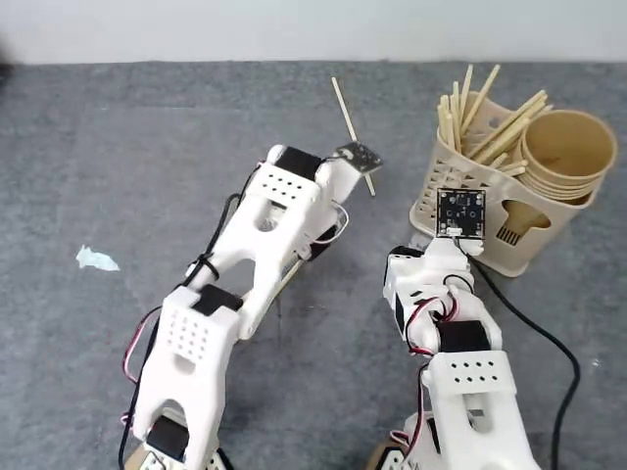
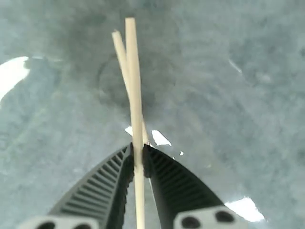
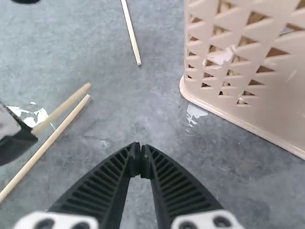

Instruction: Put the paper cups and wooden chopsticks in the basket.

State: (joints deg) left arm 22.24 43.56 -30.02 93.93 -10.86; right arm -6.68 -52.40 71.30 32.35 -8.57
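Pair of wooden chopsticks point(image 2: 135, 95): one clamped in my left claw point(image 2: 138, 160), the other on the mat beneath it. Their ends run out ahead of it over the grey mat point(image 1: 118, 147), one stick crossing a little behind the other. From my right wrist the same pair point(image 3: 62, 107) sits off to one side of the basket, apart from it.
Left claw: closed tight on one stick of the pair, a finger pressing from each side, and nothing else in its grip.
Loose chopstick point(image 1: 351, 127): lies flat on the mat by itself, between the front of my left arm and the basket, touching neither.
Basket point(image 1: 428, 191): beige with lattice walls, upright at the far right of the mat, split into two compartments.
Bundle of chopsticks point(image 1: 480, 117): stands on end in the basket's compartment nearer the middle of the table, fanning out above the rim.
Paper cups point(image 1: 568, 147): nested into one stack in the other compartment, mouths open upward.
Right claw point(image 3: 140, 152): fingers pressed together with nothing between them, low over the mat near the basket's bottom edge.
White flecks point(image 3: 194, 114): on the mat right at the basket's base.
Pale scrap point(image 1: 96, 259): on the mat at the far left, well apart from everything else.
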